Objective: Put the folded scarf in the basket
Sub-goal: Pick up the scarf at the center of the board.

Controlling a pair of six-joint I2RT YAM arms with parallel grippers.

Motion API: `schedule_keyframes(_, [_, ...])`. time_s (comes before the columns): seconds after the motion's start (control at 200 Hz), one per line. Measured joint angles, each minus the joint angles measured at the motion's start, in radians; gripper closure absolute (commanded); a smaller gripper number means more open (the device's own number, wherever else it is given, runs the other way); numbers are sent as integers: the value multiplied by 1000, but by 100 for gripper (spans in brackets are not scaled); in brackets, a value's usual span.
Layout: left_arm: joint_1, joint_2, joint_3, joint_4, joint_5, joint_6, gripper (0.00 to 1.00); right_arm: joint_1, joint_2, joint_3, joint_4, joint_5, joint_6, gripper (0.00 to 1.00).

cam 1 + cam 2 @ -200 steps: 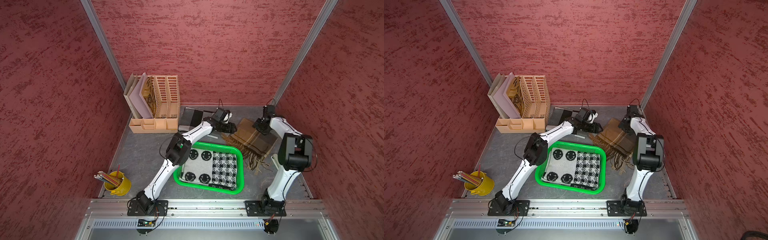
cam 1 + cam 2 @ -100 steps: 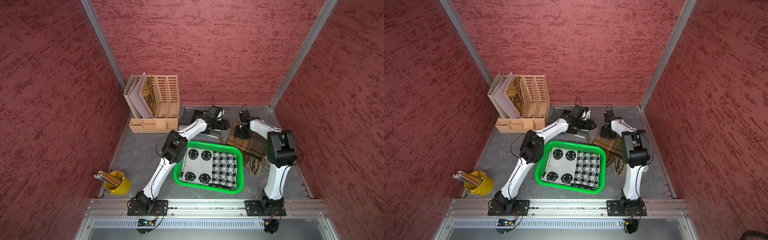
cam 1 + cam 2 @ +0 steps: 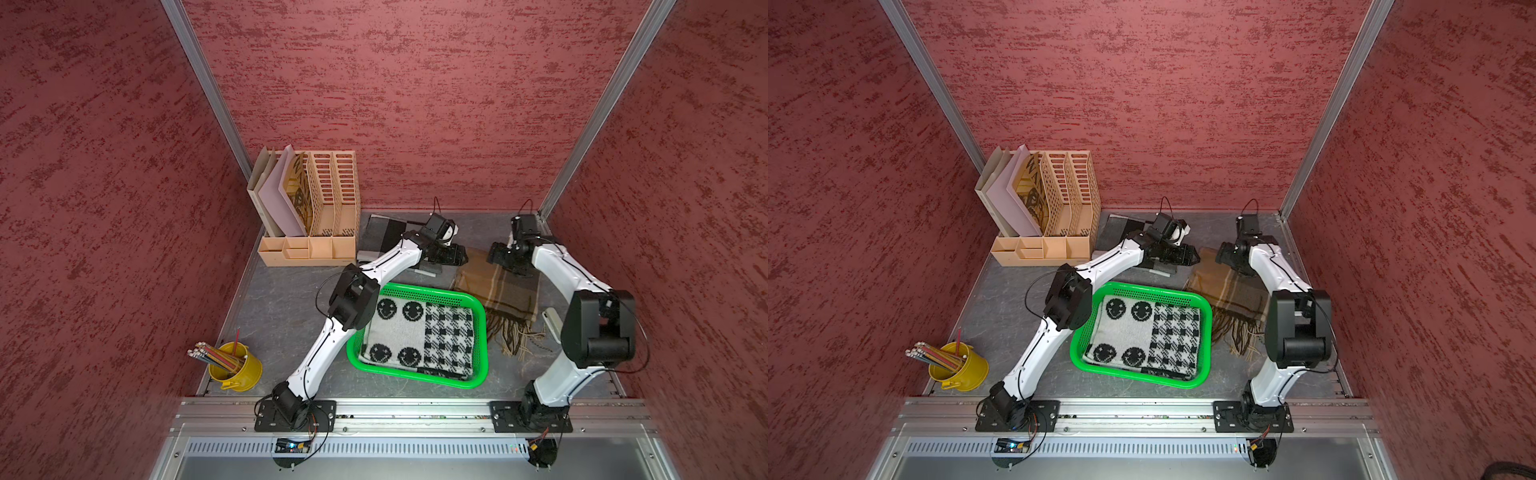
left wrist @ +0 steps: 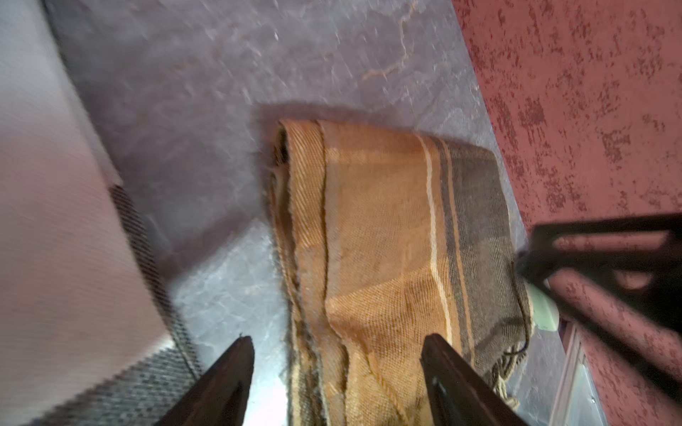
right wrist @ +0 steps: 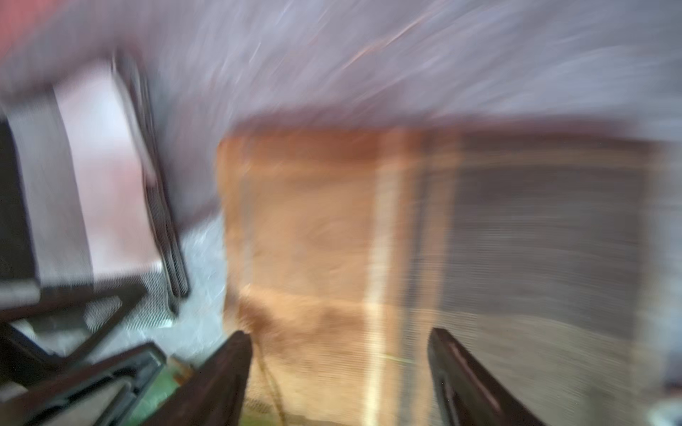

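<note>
Looking at blotchy red walls (image 3: pixel 395 104) rising behind the beige file organiser (image 3: pixel 332 195), grey marbled floor (image 3: pixel 274 316) spreading in front.

Colour notes:
- basket (image 3: pixel 483 332) was bright green, with a fine perforated dot grid on its walls.
- smiley scarf (image 3: pixel 415 336) was off-white with four black smiley faces on one half and a black-and-white check on the other.
- brown scarf (image 3: pixel 498 286) was tan plaid with a thin cream stripe, a dark brown band and a mixed brown/tan fringe.
- grey scarf (image 3: pixel 384 232) was grey with black blocks.
- file organiser (image 3: pixel 332 195) was beige and slotted.
- cup (image 3: pixel 245 370) was yellow. pencils (image 3: pixel 212 357) were mixed colours, one red.
- tabletop (image 3: pixel 282 307) was grey and marbled, with pale veins.
- walls (image 3: pixel 415 104) were dark red and mottled.
- left arm (image 3: pixel 324 353) and right arm (image 3: pixel 557 266) were white with black joints.
- left tool (image 4: pixel 336 341) and right tool (image 5: pixel 339 335) were dark brown-black.
</note>
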Motion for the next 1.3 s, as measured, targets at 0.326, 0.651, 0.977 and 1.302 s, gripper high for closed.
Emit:
schedule_keyframes(0.326, [-36,119,83,-40,32,2,23,-322,-13,-191,68,-122,68,12])
schedule_keyframes(0.651, [-40,155,142,-44,37,1,22,-338,99,-190,115,-223,63,16])
schedule_keyframes(0.977, [-37,210,220,-27,69,1,26,-270,114,-205,135,-238,60,21])
schedule_keyframes(1.302, [-33,246,236,-2,105,-27,93,-246,117,-204,144,-245,60,20])
